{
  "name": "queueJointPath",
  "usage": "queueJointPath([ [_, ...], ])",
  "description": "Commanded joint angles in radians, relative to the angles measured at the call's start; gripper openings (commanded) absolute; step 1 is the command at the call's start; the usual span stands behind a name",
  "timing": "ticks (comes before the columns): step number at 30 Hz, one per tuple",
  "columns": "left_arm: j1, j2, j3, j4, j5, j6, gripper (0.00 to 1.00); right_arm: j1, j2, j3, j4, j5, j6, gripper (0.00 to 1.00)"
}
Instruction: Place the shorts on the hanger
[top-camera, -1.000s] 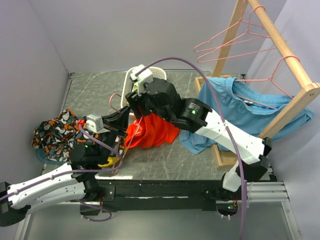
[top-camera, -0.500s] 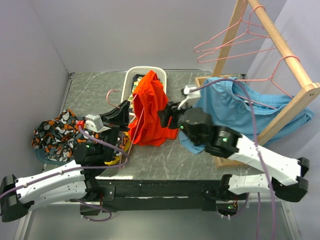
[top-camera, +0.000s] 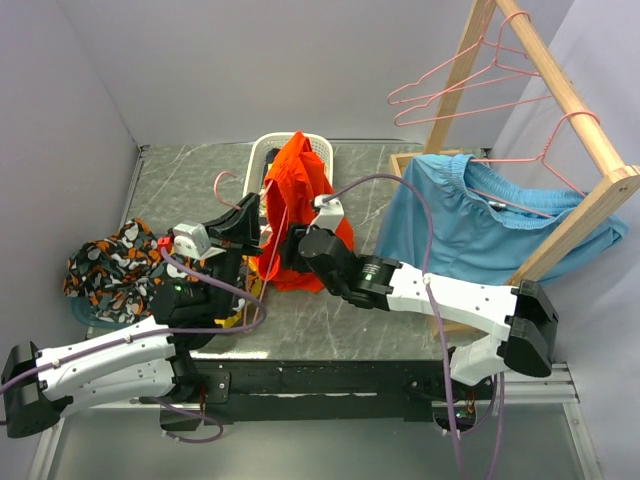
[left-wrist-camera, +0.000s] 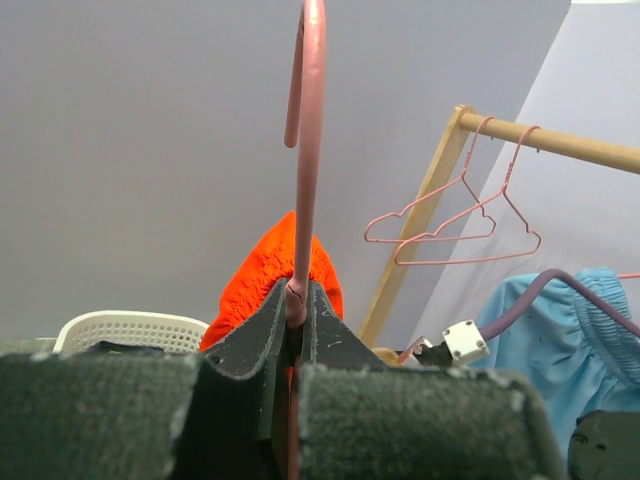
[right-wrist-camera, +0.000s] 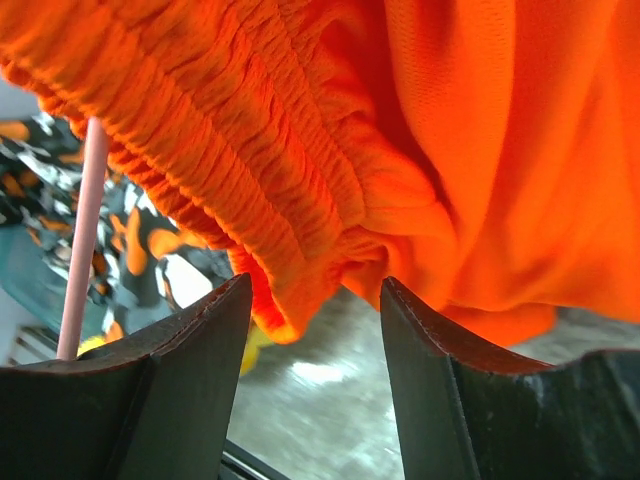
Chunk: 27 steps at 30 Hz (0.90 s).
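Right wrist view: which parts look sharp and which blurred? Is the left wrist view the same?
Right wrist view: the shorts waistband is sharp, the patterned cloth behind is blurred, a pale glare spot lies on the table; left wrist view: the near fingers look soft, the hanger clear.

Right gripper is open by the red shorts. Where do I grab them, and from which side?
Probably take the shorts by the gathered waistband: its thick bunched edge hangs just above the right gripper; come in from the right. Keep clear of the hanger clamped in the left gripper.
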<state>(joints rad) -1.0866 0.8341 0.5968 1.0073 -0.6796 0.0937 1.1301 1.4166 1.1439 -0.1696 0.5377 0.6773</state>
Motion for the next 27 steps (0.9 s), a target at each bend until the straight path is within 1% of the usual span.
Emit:
queueJointPath([
  [1, -0.006, 0.002, 0.077, 0.131, 0.003, 0.018, 0.01, 0.008, 0.045, -0.009, 0.127, 0.035, 0.085, 0.62],
  [4, -0.006, 0.006, 0.087, 0.134, -0.001, 0.028, 0.01, 0.022, 0.068, -0.013, 0.151, 0.05, 0.105, 0.62],
  [6, -0.007, 0.008, 0.089, 0.145, -0.005, 0.031, 0.01, 0.025, 0.099, -0.009, 0.136, 0.07, 0.134, 0.62],
  [8, -0.007, 0.011, 0.09, 0.158, -0.009, 0.031, 0.01, 0.023, 0.116, -0.012, 0.131, 0.09, 0.152, 0.57],
  [10, -0.007, 0.019, 0.087, 0.174, -0.015, 0.034, 0.01, 0.023, 0.13, -0.022, 0.15, 0.105, 0.165, 0.47],
  [11, -0.007, 0.022, 0.087, 0.195, -0.026, 0.035, 0.01, 0.023, 0.133, -0.03, 0.156, 0.116, 0.166, 0.39],
  [12, -0.007, 0.025, 0.086, 0.214, -0.034, 0.041, 0.01, 0.026, 0.139, -0.029, 0.151, 0.122, 0.165, 0.2],
  [13, -0.007, 0.036, 0.084, 0.234, -0.04, 0.046, 0.01, 0.028, 0.14, -0.023, 0.139, 0.128, 0.162, 0.1],
  [14, -0.007, 0.046, 0.083, 0.282, -0.049, 0.052, 0.01, 0.043, 0.14, -0.009, 0.124, 0.139, 0.156, 0.02],
  [15, -0.007, 0.057, 0.081, 0.307, -0.051, 0.075, 0.01, 0.057, 0.134, 0.0, 0.083, 0.175, 0.153, 0.0],
  [17, -0.007, 0.098, 0.089, 0.361, -0.054, 0.112, 0.01, 0.098, 0.119, 0.011, 0.049, 0.199, 0.137, 0.0],
  [21, -0.006, 0.172, 0.1, 0.522, -0.061, 0.169, 0.01, 0.155, 0.042, 0.013, -0.051, 0.205, 0.146, 0.0],
  [23, 0.002, 0.227, 0.116, 0.571, -0.064, 0.207, 0.01, 0.175, 0.016, 0.013, -0.083, 0.188, 0.153, 0.0],
  [25, 0.016, 0.279, 0.129, 0.612, -0.06, 0.209, 0.01, 0.209, -0.014, 0.02, -0.14, 0.179, 0.168, 0.0],
  [27, 0.048, 0.306, 0.147, 0.614, -0.057, 0.175, 0.01, 0.237, -0.037, 0.034, -0.195, 0.174, 0.177, 0.0],
])
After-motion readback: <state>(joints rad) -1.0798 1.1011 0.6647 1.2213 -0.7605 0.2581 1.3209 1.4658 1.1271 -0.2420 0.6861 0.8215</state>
